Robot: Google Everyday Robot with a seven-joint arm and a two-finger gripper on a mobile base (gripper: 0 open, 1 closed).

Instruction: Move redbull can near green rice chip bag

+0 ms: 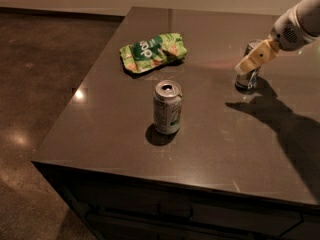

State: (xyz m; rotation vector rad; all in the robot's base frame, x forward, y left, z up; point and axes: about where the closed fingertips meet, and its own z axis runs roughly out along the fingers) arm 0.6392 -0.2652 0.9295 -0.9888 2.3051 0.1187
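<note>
The redbull can (247,81), slim and dark blue-and-silver, stands upright at the right side of the dark table (225,149). My gripper (254,61) reaches in from the upper right on a white arm. Its beige tip lies across the front of the can's upper half and hides part of it. The green rice chip bag (152,50) lies wrinkled at the far left part of the table, well to the left of the can.
A wider pale silver-green soda can (167,107) stands upright in the middle of the table, between the bag and the front edge. The table's left edge drops to a brown floor (35,84). The arm's shadow falls on the table at the right.
</note>
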